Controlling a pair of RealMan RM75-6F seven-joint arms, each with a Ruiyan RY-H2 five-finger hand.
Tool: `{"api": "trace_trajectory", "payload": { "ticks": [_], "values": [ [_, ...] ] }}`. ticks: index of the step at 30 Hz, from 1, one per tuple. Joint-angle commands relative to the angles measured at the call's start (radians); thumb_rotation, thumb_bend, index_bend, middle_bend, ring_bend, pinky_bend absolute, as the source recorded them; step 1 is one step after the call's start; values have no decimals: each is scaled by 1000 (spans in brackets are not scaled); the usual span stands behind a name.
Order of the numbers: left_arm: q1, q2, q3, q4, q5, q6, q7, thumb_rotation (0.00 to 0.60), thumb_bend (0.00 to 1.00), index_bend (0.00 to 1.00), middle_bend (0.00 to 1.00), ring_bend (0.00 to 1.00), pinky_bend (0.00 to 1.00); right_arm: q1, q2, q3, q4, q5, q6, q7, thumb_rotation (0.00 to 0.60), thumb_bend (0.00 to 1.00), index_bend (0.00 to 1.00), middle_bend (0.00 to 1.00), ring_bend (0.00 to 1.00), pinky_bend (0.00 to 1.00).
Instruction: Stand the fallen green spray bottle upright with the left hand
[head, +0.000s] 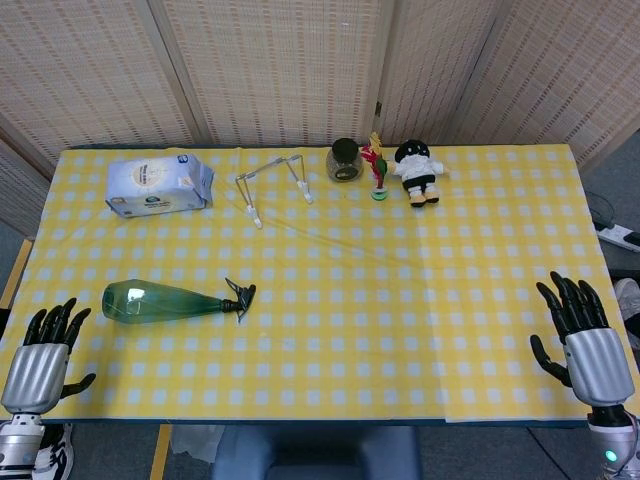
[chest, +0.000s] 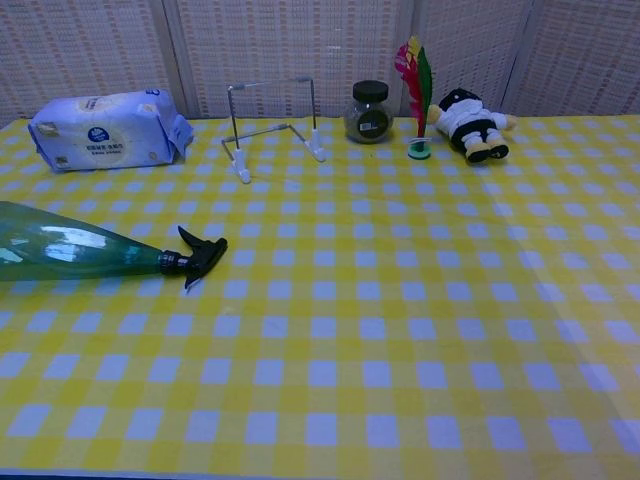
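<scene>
The table (head: 330, 330), covered in a yellow and white checked cloth, fills both views; on its left side the green spray bottle (head: 160, 301) lies flat, its body pointing left and its black trigger head (head: 240, 297) pointing toward the table's middle, near the front edge and apart from everything else; at the back left sits a blue and white pack of wipes (head: 160, 186); the left hand (head: 42, 355) hovers above the front left corner, near the bottle's base but not touching it, its dark fingers spread and holding nothing; the right hand (head: 583, 338) hovers above the front right edge, well apart from the bottle, fingers likewise spread and empty; along the back edge stand a wire stand (head: 270, 186), then a black and white plush toy (head: 418, 170) lying on its back, a dark-lidded glass jar (head: 345, 160), and a red and yellow feathered toy (head: 376, 170) between jar and plush; neither hand shows in the chest view.
</scene>
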Motion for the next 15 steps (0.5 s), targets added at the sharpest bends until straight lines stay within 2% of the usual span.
{"api": "trace_trajectory", "payload": {
  "ticks": [1,9,11,12,13,14,15],
  "values": [
    [-1,-2,1,2,0,-3,1,600,153,138,42,13,0,-1,1,-1,-1,-2,3,0,600,457,0,0,0,0],
    [-16,-27,5,27,53,3,-27,600,153,134,53,35,4,-11,6,-4,-5,-16,27,3,600,456,0,0,0,0],
    [-20,-44,8,39,87,15,-58,600,154,131,111,99,71,-13,6,-4,-7,-20,34,3,600,456,0,0,0,0],
    [-23,-60,8,54,115,32,-77,600,155,132,162,158,148,-14,7,-2,-9,-22,39,4,600,456,0,0,0,0],
    [-27,-79,2,66,141,52,-96,600,155,136,249,268,294,-14,7,-1,-9,-23,43,5,600,456,0,0,0,0],
    [-30,-100,-4,80,162,72,-113,600,155,148,392,464,521,-14,7,0,-9,-23,44,5,600,456,0,0,0,0],
    [-35,-120,-11,91,180,89,-127,600,156,157,500,597,657,-14,7,1,-9,-22,43,5,600,456,0,0,0,0]
  ]
}}
